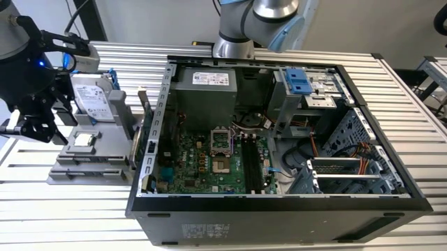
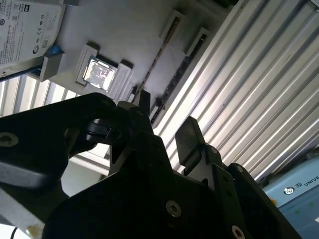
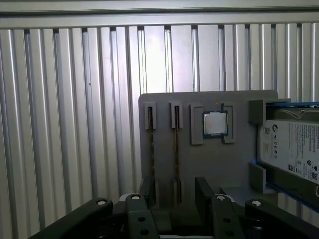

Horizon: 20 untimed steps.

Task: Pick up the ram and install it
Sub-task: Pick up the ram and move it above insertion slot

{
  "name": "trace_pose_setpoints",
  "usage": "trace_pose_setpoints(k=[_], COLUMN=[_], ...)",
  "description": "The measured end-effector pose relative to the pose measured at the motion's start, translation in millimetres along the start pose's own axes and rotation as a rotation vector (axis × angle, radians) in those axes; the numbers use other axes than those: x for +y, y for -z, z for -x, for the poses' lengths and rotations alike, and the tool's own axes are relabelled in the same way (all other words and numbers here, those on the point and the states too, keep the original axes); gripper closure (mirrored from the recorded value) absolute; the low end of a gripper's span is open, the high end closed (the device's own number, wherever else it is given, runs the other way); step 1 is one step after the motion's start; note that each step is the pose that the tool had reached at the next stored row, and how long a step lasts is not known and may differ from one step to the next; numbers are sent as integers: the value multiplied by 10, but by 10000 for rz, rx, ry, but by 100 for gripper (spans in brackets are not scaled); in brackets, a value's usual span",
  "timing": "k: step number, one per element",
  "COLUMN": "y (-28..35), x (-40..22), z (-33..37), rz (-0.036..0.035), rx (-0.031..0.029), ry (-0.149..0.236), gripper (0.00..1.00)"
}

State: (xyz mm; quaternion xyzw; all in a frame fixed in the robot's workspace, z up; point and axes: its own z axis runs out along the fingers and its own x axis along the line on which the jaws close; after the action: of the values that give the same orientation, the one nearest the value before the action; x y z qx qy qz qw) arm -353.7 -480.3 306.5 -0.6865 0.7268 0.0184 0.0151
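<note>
The ram, a long thin dark circuit-board stick (image 3: 176,144), stands on edge in the grey plastic tray (image 3: 224,167), its long axis running toward your black gripper's (image 3: 175,191) parted fingers.

A pincer finger (image 3: 148,194) hides one ram's (image 3: 151,149) end.

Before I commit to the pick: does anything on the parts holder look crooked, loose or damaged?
Nothing stands out. The ram sticks stand straight in their slots on the gray holder, the processor lies flat in its pocket, and the hard drive sits in its cradle. The claw is open near the sticks.
</note>
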Motion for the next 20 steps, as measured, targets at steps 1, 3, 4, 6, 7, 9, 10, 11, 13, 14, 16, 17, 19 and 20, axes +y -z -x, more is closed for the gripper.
trace_pose_setpoints(k=[1, 3, 4, 6, 7, 9, 10, 11, 13, 14, 16, 17, 19, 20], y=[-2, -3, -3, -4, -4, -13, -18, -23, -35, -42, -53, -59, -69, -72], x=[1, 2, 2, 3, 3, 4, 5, 7, 14, 17, 24, 27, 33, 35], z=[0, 0, 0, 0, 0, -1, -1, -1, -2, -3, -4, -4, -5, -6], rz=[-2, -1, -2, -2, -2, -4, -3, -2, -1, -1, -1, -1, -2, -1], rx=[-1, -1, -1, -2, -2, -3, -3, -2, -1, -1, -1, -1, -2, -1], ry=[1, 1, 1, 1, 1, 1, 1, 1, 0, 0, 0, 0, 1, 1], gripper=[0, 0, 0, 0, 0, 0, 0, 0, 0, 0, 0, 0, 0, 0])
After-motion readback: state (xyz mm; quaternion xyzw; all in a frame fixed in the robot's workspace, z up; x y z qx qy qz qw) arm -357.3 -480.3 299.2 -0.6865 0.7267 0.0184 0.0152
